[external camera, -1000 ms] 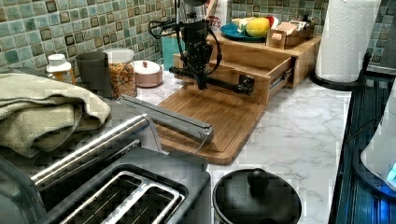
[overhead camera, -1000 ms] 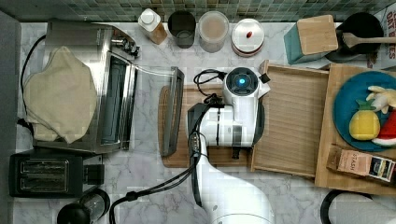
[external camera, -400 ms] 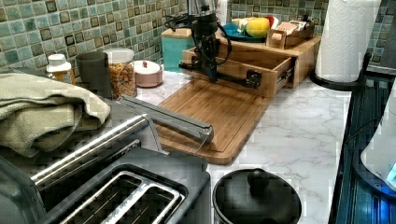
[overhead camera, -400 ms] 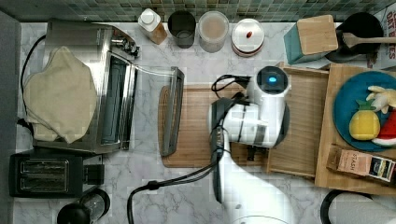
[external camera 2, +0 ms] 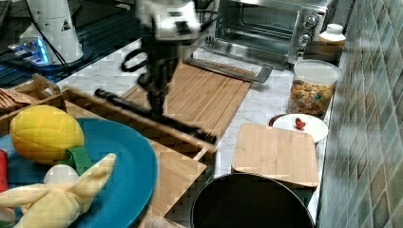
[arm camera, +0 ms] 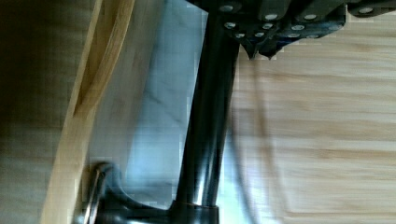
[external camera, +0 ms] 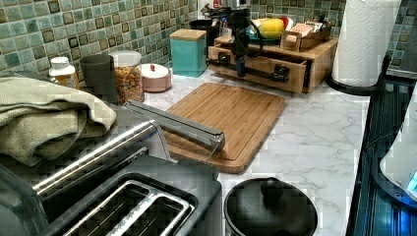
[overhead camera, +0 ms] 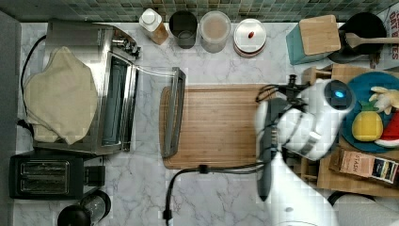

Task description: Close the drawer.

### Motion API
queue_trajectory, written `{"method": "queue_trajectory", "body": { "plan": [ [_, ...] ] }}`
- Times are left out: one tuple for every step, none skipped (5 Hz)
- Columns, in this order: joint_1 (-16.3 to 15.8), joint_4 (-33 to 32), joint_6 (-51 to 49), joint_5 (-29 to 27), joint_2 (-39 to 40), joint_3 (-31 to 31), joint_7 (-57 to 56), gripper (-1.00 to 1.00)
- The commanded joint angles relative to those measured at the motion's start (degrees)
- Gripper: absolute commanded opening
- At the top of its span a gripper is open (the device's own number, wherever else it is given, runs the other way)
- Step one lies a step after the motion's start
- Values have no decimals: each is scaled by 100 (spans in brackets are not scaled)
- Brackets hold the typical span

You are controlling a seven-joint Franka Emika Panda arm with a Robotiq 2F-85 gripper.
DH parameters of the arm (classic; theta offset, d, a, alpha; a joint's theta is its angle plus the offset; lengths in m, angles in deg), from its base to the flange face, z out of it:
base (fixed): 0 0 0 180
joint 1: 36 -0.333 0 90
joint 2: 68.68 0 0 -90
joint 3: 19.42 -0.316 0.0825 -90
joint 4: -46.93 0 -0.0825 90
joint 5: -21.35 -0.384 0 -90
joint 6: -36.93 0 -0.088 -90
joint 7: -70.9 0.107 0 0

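Legible markings:

1. Flat brown cardboard tea box with a dark end panel [overhead camera: 368, 165], lying on the wooden stand at the top view's right edge. The word "STASH" is printed in dark capitals on its brown face. The smaller print and coloured patches on its dark end cannot be read.

2. White printed package [overhead camera: 390, 21] at the top view's upper right corner. Dark red capitals run up its edge, cut off by the frame; they look like "OAT", but the reading is uncertain.

3. White cylindrical robot base [external camera 2: 53, 29], upper left of the right view. It carries a small triangular warning sign in black; the symbol inside cannot be made out.
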Motion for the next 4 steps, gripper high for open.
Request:
{"method": "queue_trajectory", "body": {
  "plan": [
    [988,498,931,380,36,978,262,-100],
    [928,498,931,344,43,1043,235,-100],
    [866,497,933,307,51,1111,212,-100],
    [866,498,932,307,51,1110,212,-100]
  ]
}}
